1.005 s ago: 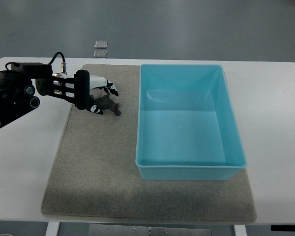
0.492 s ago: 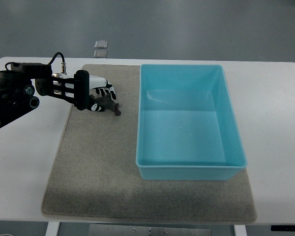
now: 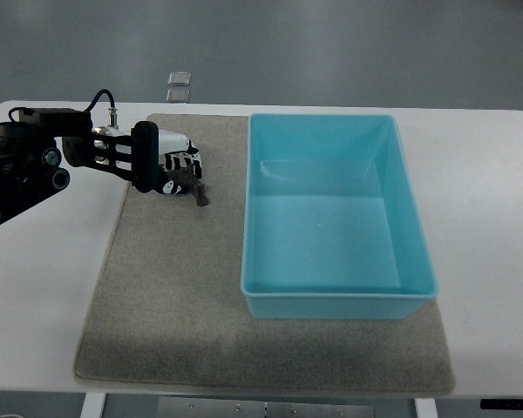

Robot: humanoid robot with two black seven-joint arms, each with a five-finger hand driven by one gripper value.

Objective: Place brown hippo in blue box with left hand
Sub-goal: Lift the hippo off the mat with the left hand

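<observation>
Left hand [image 3: 176,165], white w/ black bits on a black arm coming in from the left edge, is sitting right on top of the small brown toy hippo [image 3: 192,183]. Fingers [image 3: 188,160] look curled down over it, so I'd say they're grasping the hippo, but can't tell if it's lifted or resting on the mat. Only the lower end of the hippo pokes out below the hand.

All that is over the upper-left part of the grey felt mat [image 3: 166,305], which lies on the white table [image 3: 35,287]. Big light-blue plastic box [image 3: 418,261], rectangular, open top, sits on the right part of the same mat, just beside the hand to its right, not touching. Nothing inside the box.

2 small clear squarish things [image 3: 179,85] lie on the floor past the far table edge, too small to make out.
</observation>
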